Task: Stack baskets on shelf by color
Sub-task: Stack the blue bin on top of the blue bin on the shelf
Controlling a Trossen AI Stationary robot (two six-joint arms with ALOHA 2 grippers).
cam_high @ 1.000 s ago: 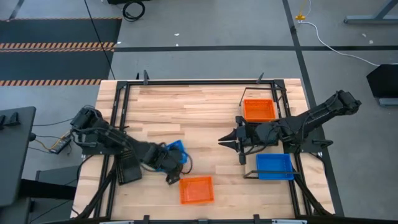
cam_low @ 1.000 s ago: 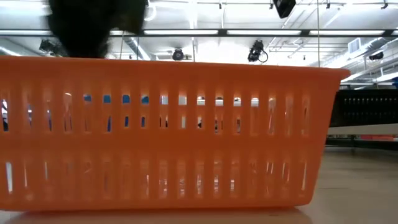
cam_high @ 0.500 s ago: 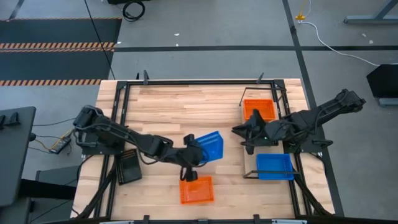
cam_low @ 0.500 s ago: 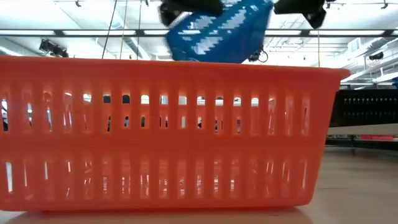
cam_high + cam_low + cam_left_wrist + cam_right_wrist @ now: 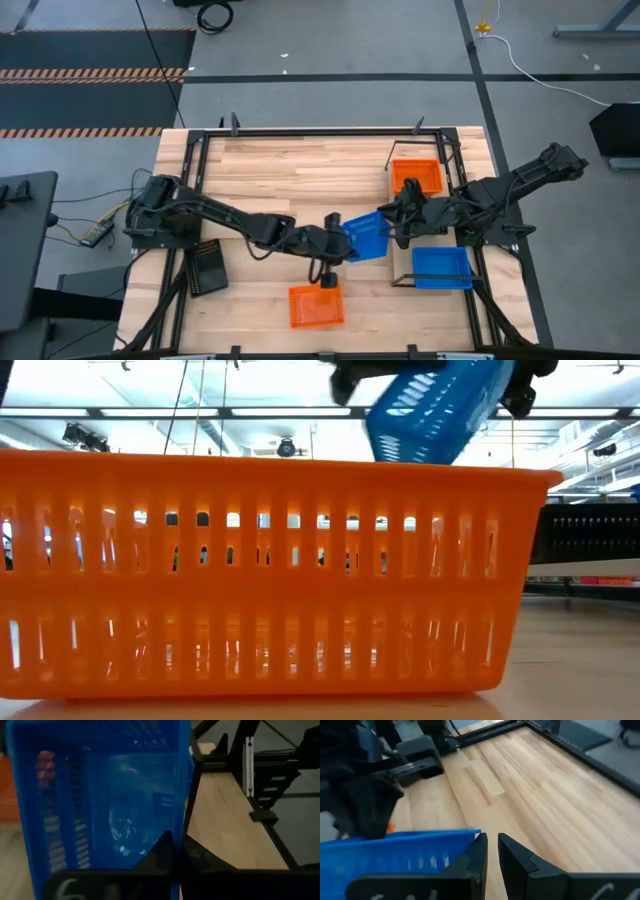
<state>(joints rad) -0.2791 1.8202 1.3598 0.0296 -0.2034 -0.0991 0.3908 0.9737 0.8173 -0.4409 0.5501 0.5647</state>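
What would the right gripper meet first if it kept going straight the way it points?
Probably the blue perforated plastic basket that the left gripper holds aloft; the right gripper already sits at its rim, though depth is unclear.

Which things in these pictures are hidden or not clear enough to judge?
- Low view: the orange basket fills the frame and hides the table and shelf.
- High view: the blue basket covers both gripper tips.
- Right wrist view: the right gripper is beside the blue basket's rim; contact cannot be told.
- Left wrist view: the basket blocks most of the scene.
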